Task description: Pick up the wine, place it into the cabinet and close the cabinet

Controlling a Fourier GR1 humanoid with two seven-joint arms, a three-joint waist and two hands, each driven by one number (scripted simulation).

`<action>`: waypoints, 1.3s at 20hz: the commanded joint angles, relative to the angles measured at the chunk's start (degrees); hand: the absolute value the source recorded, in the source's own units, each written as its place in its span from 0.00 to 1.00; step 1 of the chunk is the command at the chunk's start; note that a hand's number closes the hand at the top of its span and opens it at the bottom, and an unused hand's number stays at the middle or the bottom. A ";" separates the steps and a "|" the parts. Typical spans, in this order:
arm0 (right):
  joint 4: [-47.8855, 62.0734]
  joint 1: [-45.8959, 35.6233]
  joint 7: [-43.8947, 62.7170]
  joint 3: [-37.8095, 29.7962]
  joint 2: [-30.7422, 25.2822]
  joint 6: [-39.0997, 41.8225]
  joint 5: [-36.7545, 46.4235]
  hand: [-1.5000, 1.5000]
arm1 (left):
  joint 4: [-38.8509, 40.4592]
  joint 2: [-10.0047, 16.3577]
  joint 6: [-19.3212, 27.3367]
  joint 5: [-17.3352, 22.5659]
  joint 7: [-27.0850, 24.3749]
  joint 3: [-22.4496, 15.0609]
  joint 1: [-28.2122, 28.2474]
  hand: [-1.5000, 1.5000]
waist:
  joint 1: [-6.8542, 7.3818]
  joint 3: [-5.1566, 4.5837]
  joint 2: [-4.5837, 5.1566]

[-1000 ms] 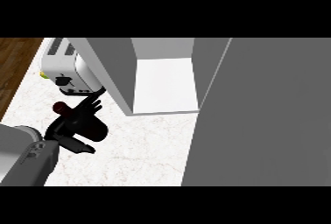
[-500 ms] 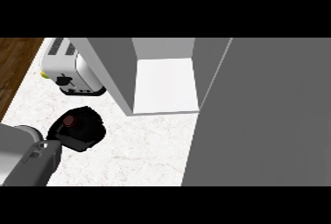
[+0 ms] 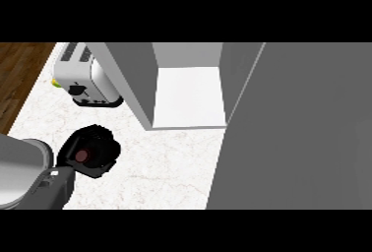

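Marble counter (image 3: 167, 162): wine (image 3: 81, 156) was held over it, left of the open cabinet (image 3: 189, 98).
Left hand (image 3: 103, 142): was curled round the wine, so most of it was hidden.
Wine axis: was seen end-on, judged near upright, top toward the camera.
Cabinet door (image 3: 298, 123): was found swung open, giving shelf access.

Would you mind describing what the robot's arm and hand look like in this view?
Only the left arm shows: a thick, rounded, light grey forearm that narrows to a darker grey wrist section with small pale marks, ending in a black left hand. No cables are visible.
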 commanded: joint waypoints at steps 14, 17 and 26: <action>-8.98 7.16 -1.93 4.79 -4.33 -2.80 6.32 0.00 | -34.20 -12.84 8.02 5.93 10.56 -5.39 20.76 1.00 | 1.70 0.05 -0.23; -10.29 8.34 -1.34 4.37 -5.04 -3.21 6.90 0.00 | -39.71 -14.66 9.87 5.78 14.44 -7.38 21.76 1.00 | 1.32 -0.02 -0.07; -9.98 8.32 -3.65 6.19 -5.60 -3.69 6.01 0.00 | -54.18 -16.36 24.20 7.15 21.36 -21.04 26.44 1.00 | 0.83 -0.06 -0.05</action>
